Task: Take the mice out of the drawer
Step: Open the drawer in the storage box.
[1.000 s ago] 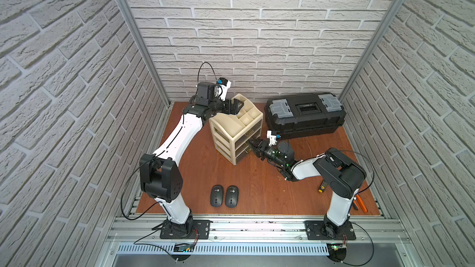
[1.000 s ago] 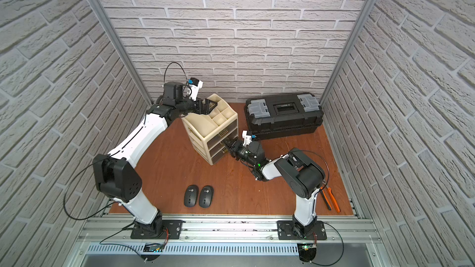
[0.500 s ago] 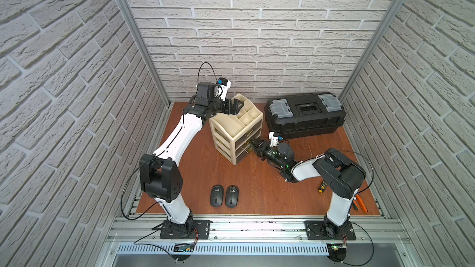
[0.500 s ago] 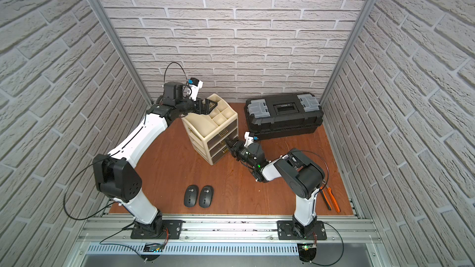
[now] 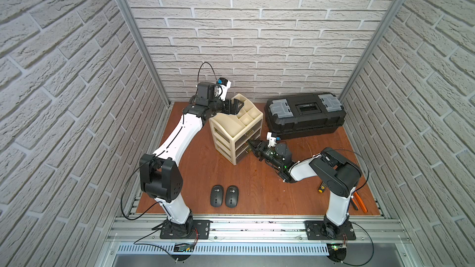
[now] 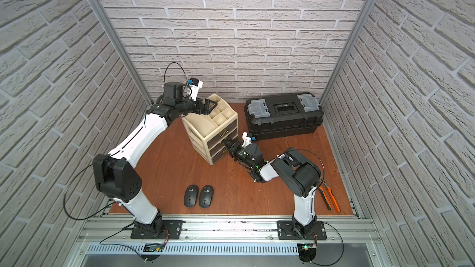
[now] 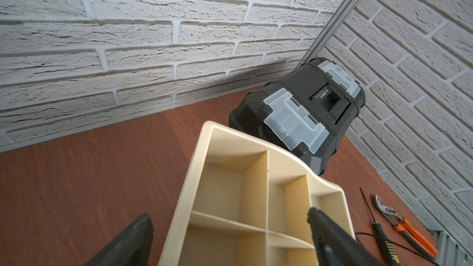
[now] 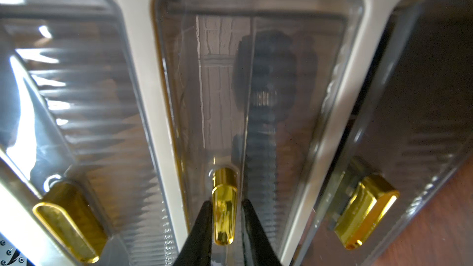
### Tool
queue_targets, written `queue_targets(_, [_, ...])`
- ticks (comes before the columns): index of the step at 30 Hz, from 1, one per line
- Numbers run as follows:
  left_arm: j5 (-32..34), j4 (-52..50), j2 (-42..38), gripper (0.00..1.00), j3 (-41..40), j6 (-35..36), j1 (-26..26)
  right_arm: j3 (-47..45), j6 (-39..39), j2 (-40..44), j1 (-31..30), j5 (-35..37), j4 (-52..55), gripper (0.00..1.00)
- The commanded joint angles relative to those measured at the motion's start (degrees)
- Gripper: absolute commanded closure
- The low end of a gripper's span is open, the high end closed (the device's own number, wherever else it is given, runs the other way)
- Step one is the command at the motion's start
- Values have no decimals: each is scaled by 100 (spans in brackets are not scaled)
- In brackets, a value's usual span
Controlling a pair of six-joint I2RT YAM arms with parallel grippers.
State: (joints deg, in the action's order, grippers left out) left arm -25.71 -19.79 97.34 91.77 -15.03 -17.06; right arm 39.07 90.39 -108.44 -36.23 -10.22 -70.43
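Observation:
Two black mice (image 5: 216,195) (image 5: 231,196) lie side by side on the wooden floor near the front, seen in both top views (image 6: 191,195). The beige drawer cabinet (image 5: 231,124) stands mid-back. My right gripper (image 8: 225,205) is closing on the gold handle (image 8: 224,195) of the middle drawer (image 8: 294,72), a fingertip on each side. A dark oval shape with a small wheel (image 8: 265,78) shows dimly through that smoky drawer front. My left gripper (image 7: 229,213) is open and straddles the cabinet's top tray (image 7: 230,175) at its back corner, one finger outside the wall.
A black toolbox (image 5: 304,114) with grey latches sits behind the right arm. Orange-handled pliers (image 5: 358,202) and a yellow-capped screwdriver (image 5: 321,188) lie by the right arm's base. The gold handles of the other two drawers (image 8: 69,226) (image 8: 363,211) flank the middle one.
My right gripper has edged toward the cabinet and its fingers have narrowed onto the middle drawer's handle. The left arm and the two mice have not moved.

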Motion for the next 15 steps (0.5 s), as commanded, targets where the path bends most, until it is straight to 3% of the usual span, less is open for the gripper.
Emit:
queue_targets(1, [-87, -1497, 428, 3, -460, -333, -69, 10, 109, -19, -54, 76, -253, 81])
queue_targets(15, [20, -1554, 504, 4, -458, -273, -64, -753, 346, 264, 86, 146, -590, 88])
